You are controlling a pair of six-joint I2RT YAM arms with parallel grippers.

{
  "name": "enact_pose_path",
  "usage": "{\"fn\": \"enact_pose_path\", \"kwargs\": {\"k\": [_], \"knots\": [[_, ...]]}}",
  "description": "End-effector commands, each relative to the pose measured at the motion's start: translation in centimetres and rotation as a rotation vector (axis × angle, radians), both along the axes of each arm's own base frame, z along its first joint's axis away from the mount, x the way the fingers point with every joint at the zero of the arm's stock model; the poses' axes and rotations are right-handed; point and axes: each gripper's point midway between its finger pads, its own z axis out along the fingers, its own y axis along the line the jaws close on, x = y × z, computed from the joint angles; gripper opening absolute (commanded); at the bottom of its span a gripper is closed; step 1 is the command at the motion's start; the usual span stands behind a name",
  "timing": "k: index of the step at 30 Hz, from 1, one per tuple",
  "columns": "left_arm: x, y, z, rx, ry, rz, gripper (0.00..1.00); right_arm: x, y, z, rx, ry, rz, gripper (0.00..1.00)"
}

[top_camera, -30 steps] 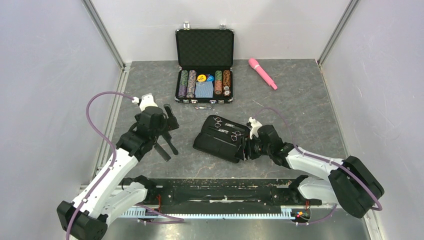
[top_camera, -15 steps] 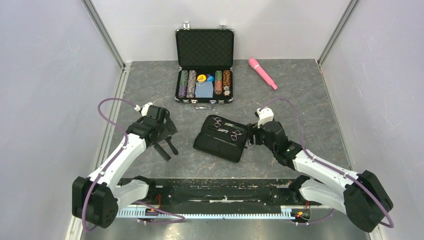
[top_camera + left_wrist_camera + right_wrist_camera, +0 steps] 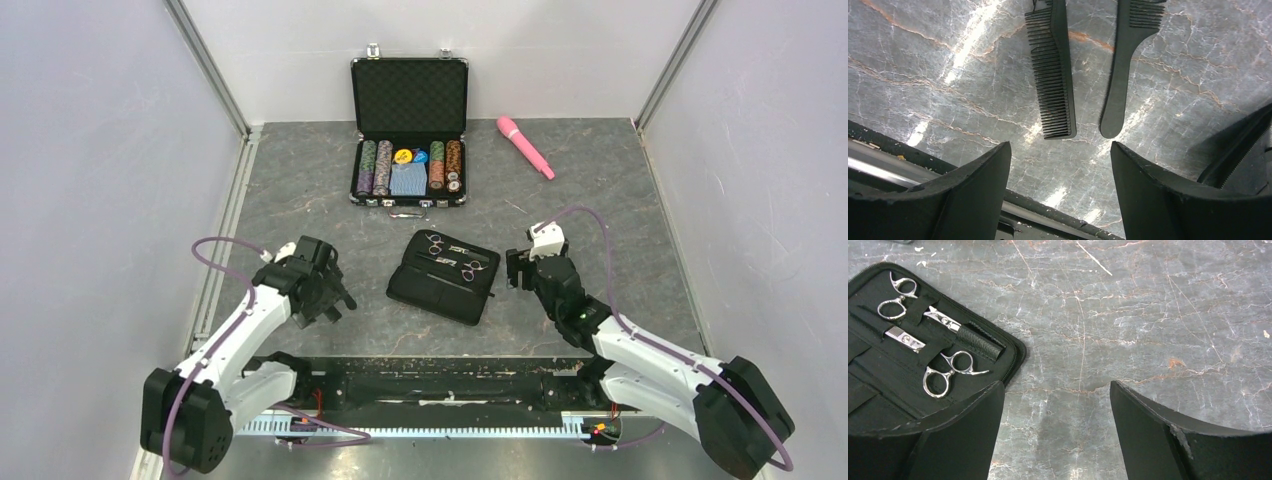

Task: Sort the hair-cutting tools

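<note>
left gripper: jaws spread wide, nothing in them, pointing down over the grey marbled table at its front left. Just under it are two black combs lying flat, the straight comb and the tail comb, side by side, close but not touching. right gripper: also wide apart and empty, over bare table just right of the open black pouch, not touching it. Pouch sits mid-table between the arms. Two silver scissors are strapped inside: one pair at the pouch's far corner, second pair nearer its right edge. Further back, open chip case. Pink wand lies just right of it, near the back wall.
</note>
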Motion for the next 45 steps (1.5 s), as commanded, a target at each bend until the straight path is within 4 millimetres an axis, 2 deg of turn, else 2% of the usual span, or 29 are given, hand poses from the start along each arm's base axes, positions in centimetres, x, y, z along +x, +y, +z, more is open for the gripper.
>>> {"fn": "enact_pose_path", "kwargs": {"k": [1, 7, 14, 45], "knots": [[-0.4, -0.2, -0.6, -0.011, 0.048, 0.047, 0.78, 0.8, -0.2, 1.8, 0.029, -0.074, -0.033, 0.80], [-0.1, -0.6, -1.2, 0.005, 0.085, 0.019, 0.68, 0.8, -0.2, 1.6, 0.027, -0.070, -0.033, 0.81], [0.2, -1.3, -2.6, -0.008, 0.111, 0.018, 0.62, 0.7, -0.2, 1.6, 0.031, -0.074, -0.033, 0.81], [-0.6, -1.7, -4.6, -0.033, 0.169, 0.061, 0.50, 0.6, -0.6, 2.0, 0.038, -0.093, -0.046, 0.82]]}}
